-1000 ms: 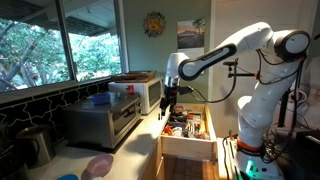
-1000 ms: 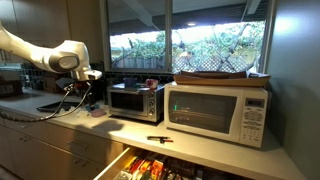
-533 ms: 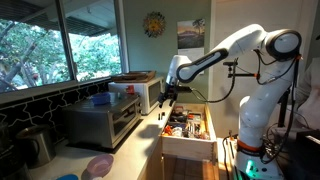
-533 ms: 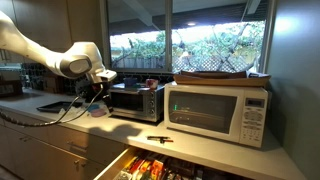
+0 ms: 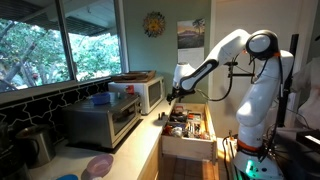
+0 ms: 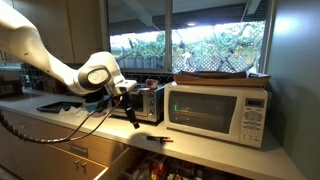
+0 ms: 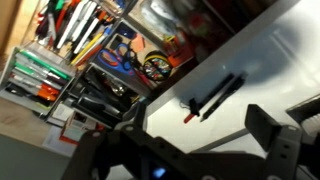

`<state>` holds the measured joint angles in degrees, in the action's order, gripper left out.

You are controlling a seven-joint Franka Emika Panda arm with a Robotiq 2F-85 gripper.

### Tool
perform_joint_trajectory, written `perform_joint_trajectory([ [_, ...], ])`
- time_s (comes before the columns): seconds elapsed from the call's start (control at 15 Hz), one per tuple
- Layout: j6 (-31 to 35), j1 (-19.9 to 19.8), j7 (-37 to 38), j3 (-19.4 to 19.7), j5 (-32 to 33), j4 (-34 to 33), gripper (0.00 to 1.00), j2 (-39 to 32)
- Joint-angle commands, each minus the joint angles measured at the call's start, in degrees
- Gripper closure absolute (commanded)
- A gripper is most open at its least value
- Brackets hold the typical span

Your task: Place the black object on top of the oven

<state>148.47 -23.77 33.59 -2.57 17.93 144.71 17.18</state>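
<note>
End effector (image 7: 200, 138) released, empty. Black object (image 7: 214, 97) flat on counter (image 7: 272, 58), just ahead of the fingers. Long axis slants diagonally to the finger-to-finger line; wrist turn probably needed.

The arm (image 5: 232, 45) has glossy white rounded segments with dark joint bands and a black claw (image 6: 130, 111).
</note>
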Motion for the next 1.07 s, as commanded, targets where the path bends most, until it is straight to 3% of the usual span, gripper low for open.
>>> perform_joint_trajectory([
  [0.0,-1.02,-5.90,6.14,-4.07,15.83,-1.18,0.00,-3.22],
  [0.2,-1.12,-0.61,4.83,1.05,15.56,-0.68,0.00,-2.82],
  [0.47,-1.76,0.42,4.84,1.31,16.80,-1.32,0.00,-3.85],
  [0.53,1.06,0.14,5.26,1.74,18.38,-1.81,0.00,-5.22],
  [0.6,5.63,2.44,-3.89,5.36,12.11,-2.71,0.00,-8.59],
  [0.67,8.14,1.80,-8.91,5.58,8.56,-3.64,0.00,-10.98],
  [0.73,8.07,4.63,-12.85,8.47,7.04,-5.57,0.00,-14.34],
  [1.0,1.36,7.34,-30.78,10.94,-3.06,-13.56,0.00,-22.19],
])
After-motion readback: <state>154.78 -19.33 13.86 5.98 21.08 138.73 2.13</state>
